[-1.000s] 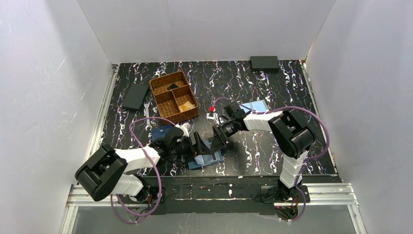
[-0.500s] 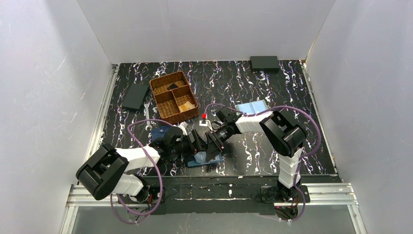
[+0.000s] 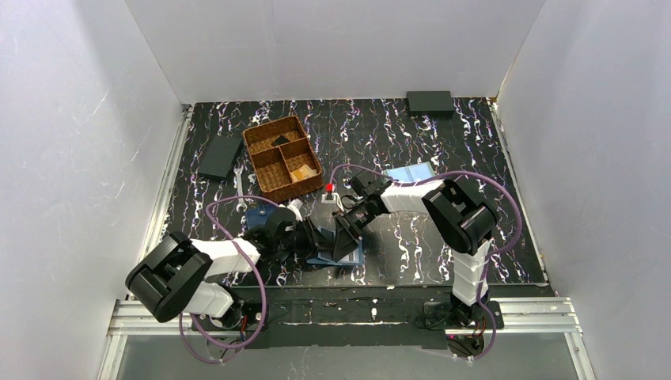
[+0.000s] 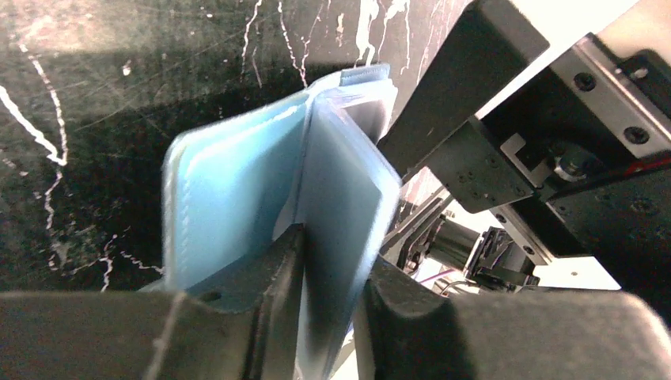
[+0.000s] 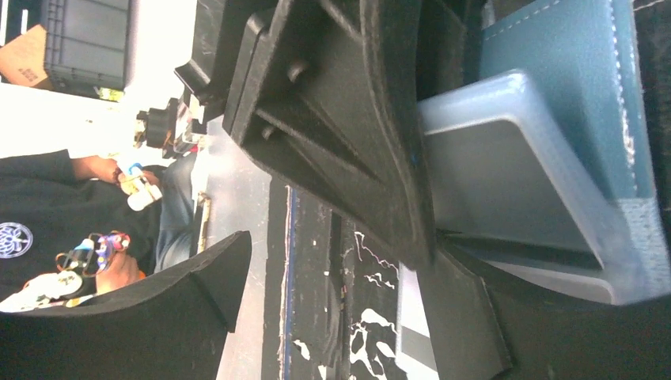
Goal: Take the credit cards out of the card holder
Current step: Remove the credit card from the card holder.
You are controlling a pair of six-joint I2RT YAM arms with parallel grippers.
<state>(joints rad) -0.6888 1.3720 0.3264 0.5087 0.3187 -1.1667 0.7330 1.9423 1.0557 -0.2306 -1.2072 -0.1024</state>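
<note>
— Card holder [image 3: 354,255]: where does it sit, seen from above?
— At six o'clock on the surface [image 3: 411,253], close to the near edge, caught between the ends of the two arms. Only a sliver of blue shows. The left pincer [image 3: 315,239] reaches in from nine o'clock and the right pincer [image 3: 346,236] from one o'clock, and together they cover most of it.
— So the overhead camera can't say which one grips?
— No, but the left wrist camera can. There the card holder [image 4: 229,198] stands open like a book, its leaves spreading toward the lens. The left pincer [image 4: 328,313] has both fingers pressed onto one pale blue leaf, at six o'clock in that picture.
— And the right one?
— Its own camera shows its fingers [image 5: 158,317] spread wide and grasping nothing. One finger lies just beside the lower edge of the pale inner pocket. That view shows the steel-blue outer cover [image 5: 554,95] with its stitched edge, at two o'clock. The black body of the left pincer [image 5: 340,119] lies against the pocket.
— What about the credit cards?
— I cannot tell a card from the pockets in any view.
— What does only the overhead view give?
— The surroundings. A woven basket [image 3: 283,158] lies at eleven o'clock from the card holder, and a paler blue holder [image 3: 409,172] at two o'clock. A dark wallet [image 3: 220,157] is at ten o'clock, and a black box [image 3: 430,101] sits at the far edge.
</note>
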